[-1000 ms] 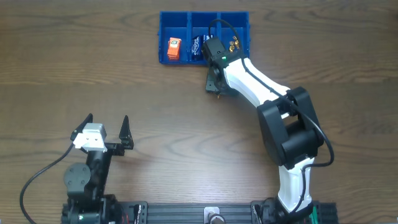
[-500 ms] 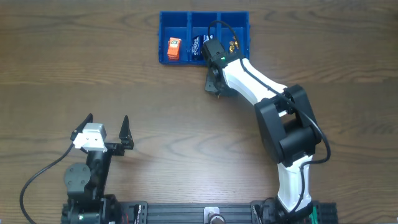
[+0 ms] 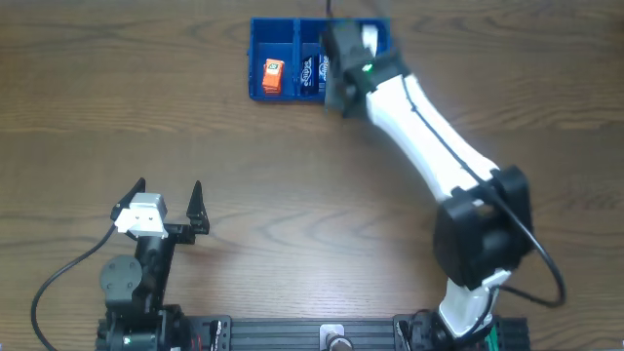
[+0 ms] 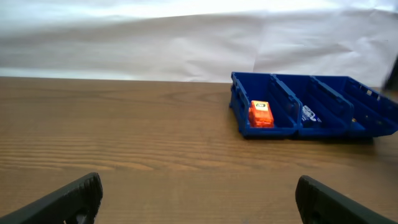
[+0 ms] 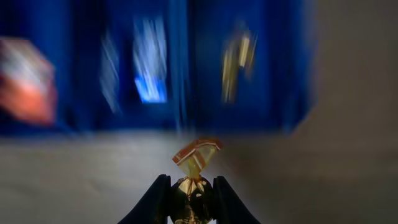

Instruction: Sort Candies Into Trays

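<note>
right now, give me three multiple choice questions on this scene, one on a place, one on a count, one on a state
1. Where is the orange candy? A outside the tray; B in an end compartment of the tray; C in its middle compartment
2. How many compartments has the tray? A three; B two; C five
3. The right gripper is: A open, empty; B shut, empty; C shut on a gold candy

1 B, it lies in the end compartment. 2 A, two dividers make three. 3 C, the wrapper sticks out between its fingers.
</note>
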Controlling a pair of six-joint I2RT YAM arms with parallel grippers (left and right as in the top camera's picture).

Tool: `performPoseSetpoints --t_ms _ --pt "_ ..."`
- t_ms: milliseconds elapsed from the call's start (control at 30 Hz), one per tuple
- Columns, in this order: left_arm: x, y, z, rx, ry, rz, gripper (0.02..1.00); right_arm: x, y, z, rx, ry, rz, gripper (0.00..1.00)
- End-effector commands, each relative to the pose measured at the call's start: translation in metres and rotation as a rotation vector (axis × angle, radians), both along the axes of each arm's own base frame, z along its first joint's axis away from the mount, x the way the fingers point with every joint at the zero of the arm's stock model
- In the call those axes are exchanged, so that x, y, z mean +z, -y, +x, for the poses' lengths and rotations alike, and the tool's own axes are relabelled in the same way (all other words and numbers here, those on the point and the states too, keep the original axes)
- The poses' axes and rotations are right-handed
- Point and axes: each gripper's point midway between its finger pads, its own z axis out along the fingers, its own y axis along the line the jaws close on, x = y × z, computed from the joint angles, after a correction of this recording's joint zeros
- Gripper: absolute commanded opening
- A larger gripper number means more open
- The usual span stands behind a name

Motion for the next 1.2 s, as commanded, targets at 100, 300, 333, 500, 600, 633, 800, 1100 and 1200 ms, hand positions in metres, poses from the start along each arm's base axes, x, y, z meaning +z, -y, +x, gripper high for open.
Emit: performPoseSetpoints --t_ms 100,300,333,500,600,633,800,1100,1200 --pt "-0.016 0.003 -0.001 -0.022 -0.044 0.010 0.998 0.052 0.047 0.041 -0.075 0.175 -0.083 0.169" --pt "-0.016 0.003 -0.001 -0.022 -0.044 0.010 0.998 0.010 0.051 0.048 -0.078 0.093 -0.110 0.169" --pt "-0.016 0.003 -0.001 -0.022 -0.044 0.010 0.998 0.004 0.050 0.048 -0.079 0.083 -0.113 0.165" --pt "-0.016 0.003 -0.001 -0.022 -0.044 0.010 0.998 -0.025 0.051 0.049 -0.081 0.025 -0.133 0.159" --pt "-0.016 0.003 -0.001 -0.022 -0.044 0.010 0.998 -0.027 0.051 0.047 -0.080 0.016 -0.131 0.163" --pt "-0.016 0.003 -0.001 -0.022 -0.044 0.010 0.998 -0.027 0.051 0.047 -0.080 0.015 -0.131 0.167" --pt "-0.016 0.003 -0.001 -0.022 -0.044 0.010 0.998 -0.030 0.049 0.047 -0.075 0.009 -0.124 0.205" --pt "-0.016 0.003 -0.001 -0.022 -0.044 0.011 0.998 -0.028 0.049 0.048 -0.075 0.015 -0.122 0.998" --pt "-0.016 0.003 -0.001 -0.022 -0.044 0.010 0.998 -0.015 0.050 0.047 -0.078 0.037 -0.113 1.000"
